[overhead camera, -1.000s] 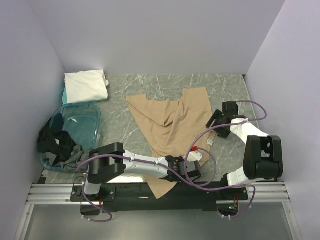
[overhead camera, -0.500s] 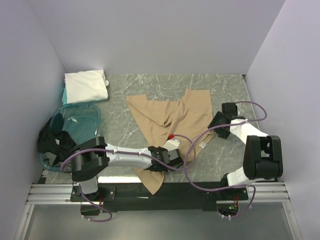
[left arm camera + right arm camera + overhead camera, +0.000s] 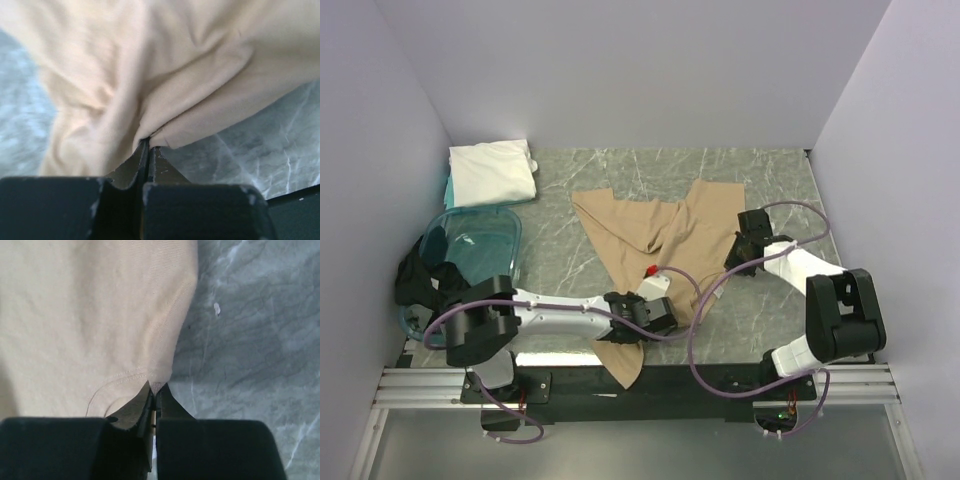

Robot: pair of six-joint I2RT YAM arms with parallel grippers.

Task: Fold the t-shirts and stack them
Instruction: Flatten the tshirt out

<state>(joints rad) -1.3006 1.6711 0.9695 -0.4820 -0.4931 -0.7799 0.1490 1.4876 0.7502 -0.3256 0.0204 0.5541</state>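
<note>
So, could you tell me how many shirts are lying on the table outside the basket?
2: a folded white shirt in the far-left corner and a tan shirt in the middle. A teal edge beneath the white one may be another.

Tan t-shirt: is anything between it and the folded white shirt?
Nothing visible: only bare grey marble table lies between the tan t-shirt and the folded white shirt. The left gripper and right gripper both pinch it.
</note>
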